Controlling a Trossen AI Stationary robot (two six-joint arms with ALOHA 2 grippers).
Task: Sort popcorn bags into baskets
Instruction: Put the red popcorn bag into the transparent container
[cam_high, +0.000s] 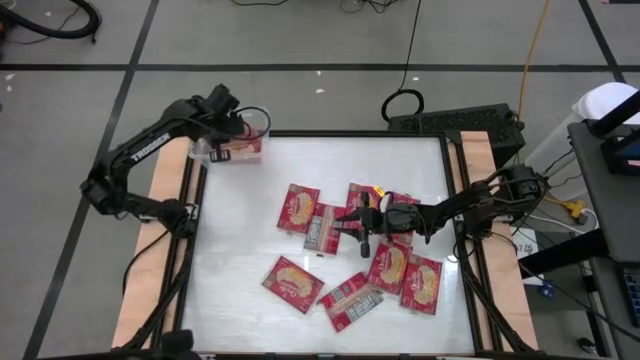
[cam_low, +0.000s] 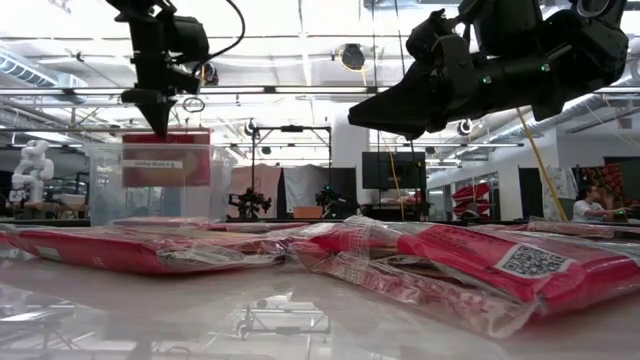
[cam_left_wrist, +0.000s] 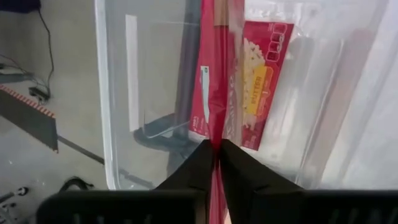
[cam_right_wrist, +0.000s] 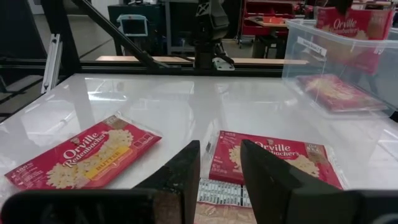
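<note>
From above, your left gripper (cam_high: 238, 128) hung over the clear bin (cam_high: 232, 146) at the worktop's (cam_high: 240, 220) far left corner; its wrist camera showed you the fingers (cam_left_wrist: 198, 165) pinching a red popcorn bag (cam_left_wrist: 214, 81) on edge, with a second bag (cam_left_wrist: 258, 87) inside beyond them. Your right gripper (cam_high: 352, 222) hovered mid-worktop, fingers (cam_right_wrist: 180, 171) slightly spread and empty, a loose bag (cam_right_wrist: 273, 162) just ahead. The level camera showed both fingertips. Bare worktop lay between bin and scattered bags (cam_high: 385, 270).
</note>
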